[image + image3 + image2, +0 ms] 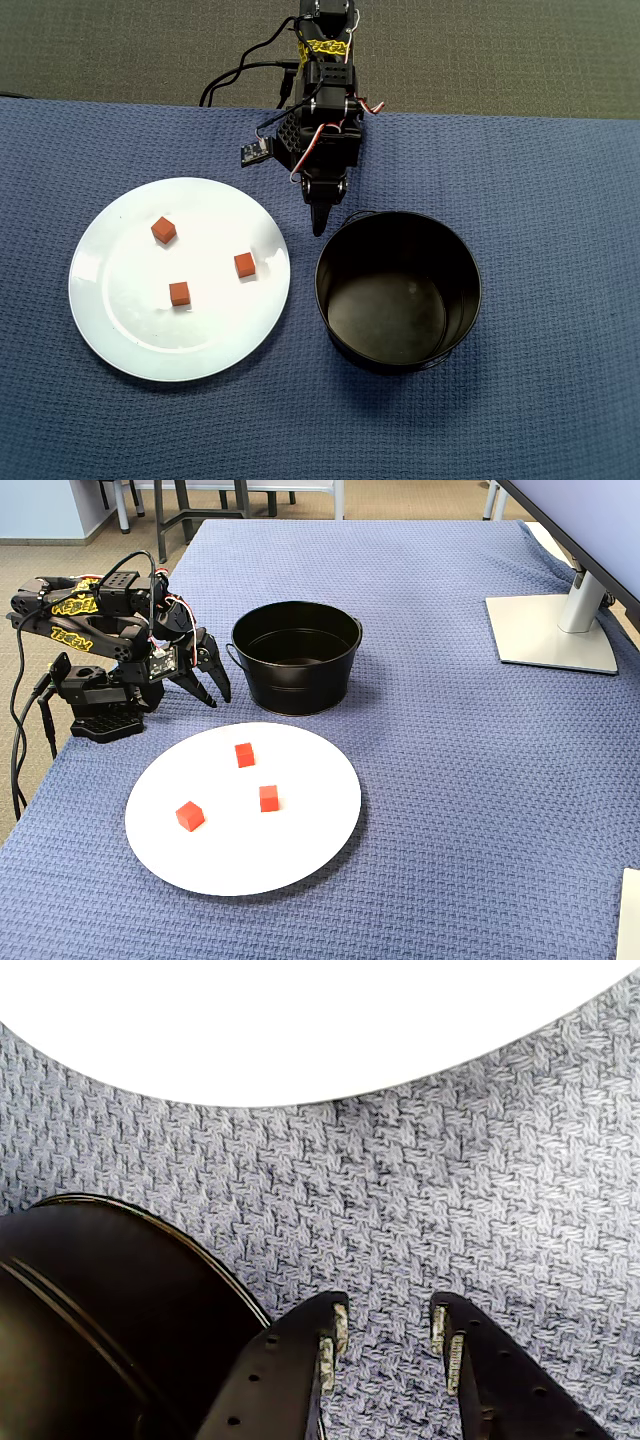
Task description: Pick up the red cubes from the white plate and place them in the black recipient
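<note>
Overhead view, claw (318,232) apart btwn white plate (110,320) & black recipient (400,350), 3 red cubes (164,231) on plate

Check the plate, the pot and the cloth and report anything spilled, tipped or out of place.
Nothing stands out. Three red cubes sit apart on the white plate, none spilled onto the blue cloth. The black pot stands upright and empty. The gripper hangs near it, jaws open, holding nothing.

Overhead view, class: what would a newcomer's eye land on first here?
Three red cubes stand apart on the white plate, at left on the blue cloth. Right of it is the empty black pot. The arm's tool, open, hangs over the cloth between plate and pot.
</note>
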